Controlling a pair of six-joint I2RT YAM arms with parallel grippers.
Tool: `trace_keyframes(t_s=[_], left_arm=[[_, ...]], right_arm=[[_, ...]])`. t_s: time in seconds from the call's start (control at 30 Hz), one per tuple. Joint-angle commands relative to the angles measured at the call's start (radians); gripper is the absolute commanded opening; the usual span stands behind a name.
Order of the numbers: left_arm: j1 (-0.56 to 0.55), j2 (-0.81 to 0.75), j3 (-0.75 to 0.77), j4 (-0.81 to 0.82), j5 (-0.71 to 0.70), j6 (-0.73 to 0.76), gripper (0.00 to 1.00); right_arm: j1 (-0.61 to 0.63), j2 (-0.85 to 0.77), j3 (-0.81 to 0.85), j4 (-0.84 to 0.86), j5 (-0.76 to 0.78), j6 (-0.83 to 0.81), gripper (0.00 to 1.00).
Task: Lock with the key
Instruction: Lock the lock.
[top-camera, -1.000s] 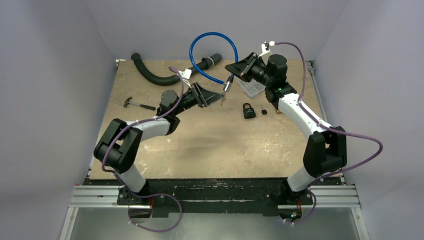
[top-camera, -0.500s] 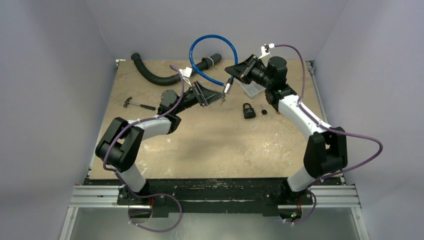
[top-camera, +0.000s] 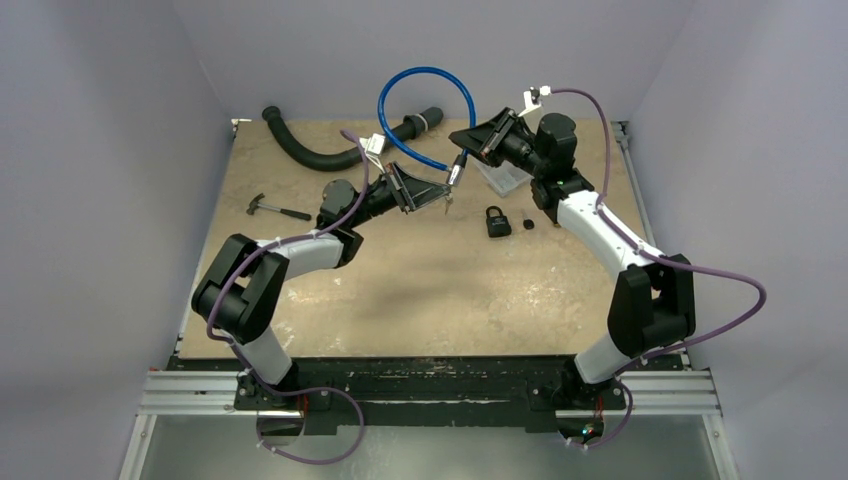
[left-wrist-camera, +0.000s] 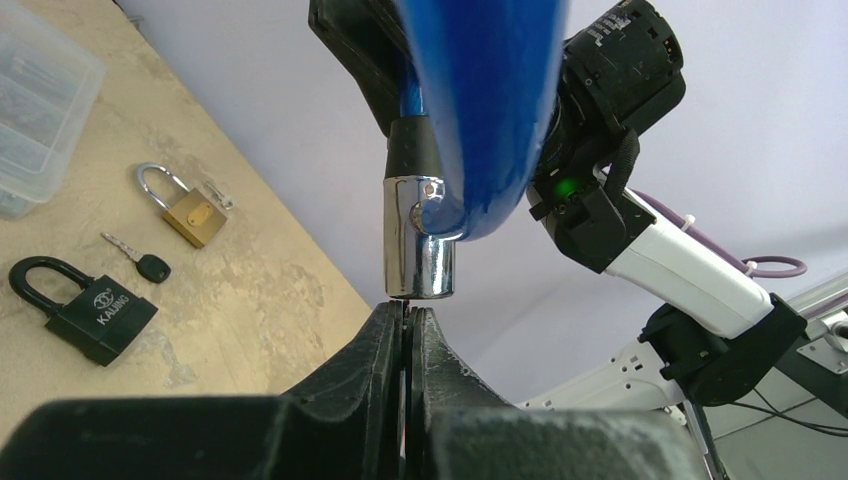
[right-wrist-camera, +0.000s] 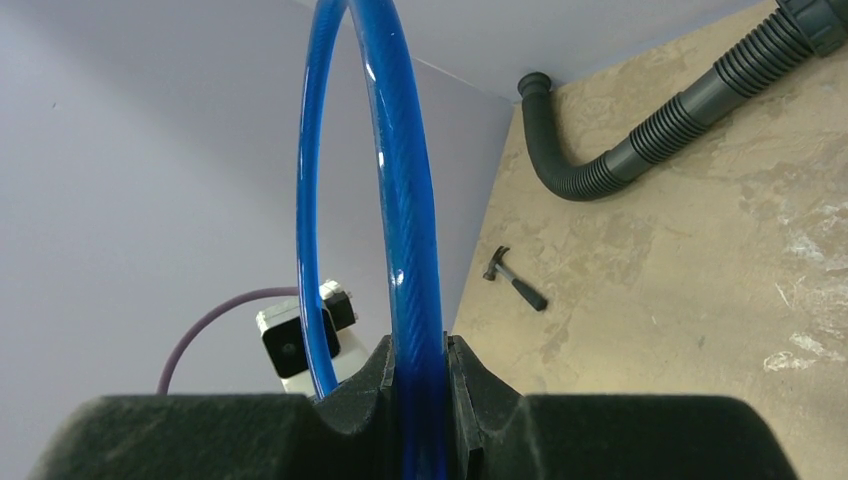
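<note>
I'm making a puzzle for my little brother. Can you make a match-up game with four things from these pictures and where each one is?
Things:
1. blue cable lock
2. black padlock
3. hammer
4. dark ribbed hose

Places:
A. lying on the left part of the table
B. clamped in the right gripper
C. curved along the table's far edge
D. flat on the table, next to a small key

Pairs: 1-B, 2-D, 3-A, 4-C
</note>
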Motion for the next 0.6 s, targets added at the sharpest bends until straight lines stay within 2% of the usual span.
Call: trace_keyframes(t_s=[0.0, 0.13, 0.57], left_arm=[[-0.006, -0.005, 0.024, 0.065, 0.026, -0.004, 0.0], [-0.007, -0.019, 0.002, 0.051, 0.033, 0.029, 0.03], [-0.045, -0.044, -0.061, 0.006, 0.092, 0.132, 0.0]], right_arm=[[-0.009, -0.063, 0.011, 0.101, -0.012, 0.033, 0.0], [-0.022, -0.056, 0.022, 0.112, -0.009, 0.037, 0.0], [-0.081, -0.035, 0.084, 0.153, -0.003, 0.053, 0.0]])
